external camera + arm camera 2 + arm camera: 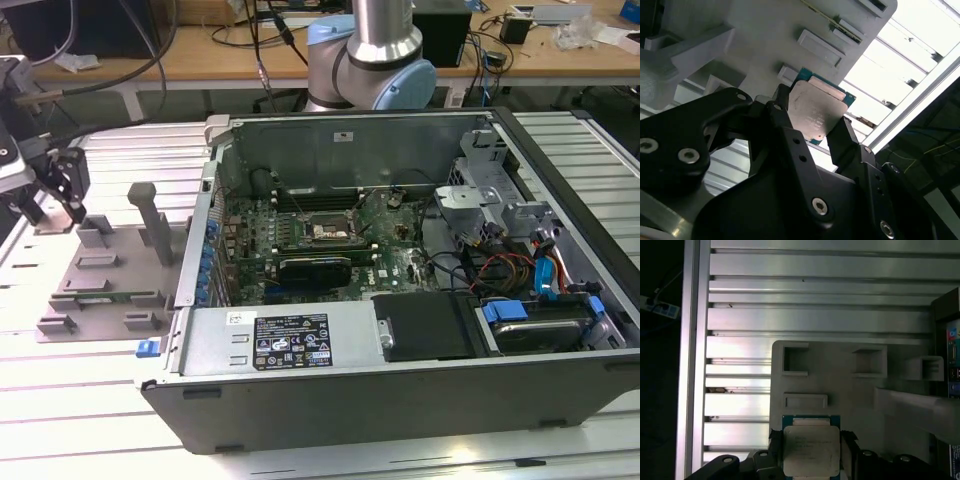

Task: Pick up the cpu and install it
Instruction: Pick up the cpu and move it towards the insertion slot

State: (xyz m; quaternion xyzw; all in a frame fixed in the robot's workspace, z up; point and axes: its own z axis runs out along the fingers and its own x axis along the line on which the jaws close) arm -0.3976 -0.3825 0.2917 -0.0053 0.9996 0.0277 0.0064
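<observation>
two jaws clenched on the cpu (817, 112), one at each edge, at the grey tray (850, 395)

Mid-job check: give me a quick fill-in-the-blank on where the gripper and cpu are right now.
1. The gripper holds the cpu between its ____.
2. In the exterior view the gripper hangs over the grey ____ with upright posts.
3. That tray stands at the exterior view's ____ of the computer case.
Missing words: fingers; tray; left.
</observation>
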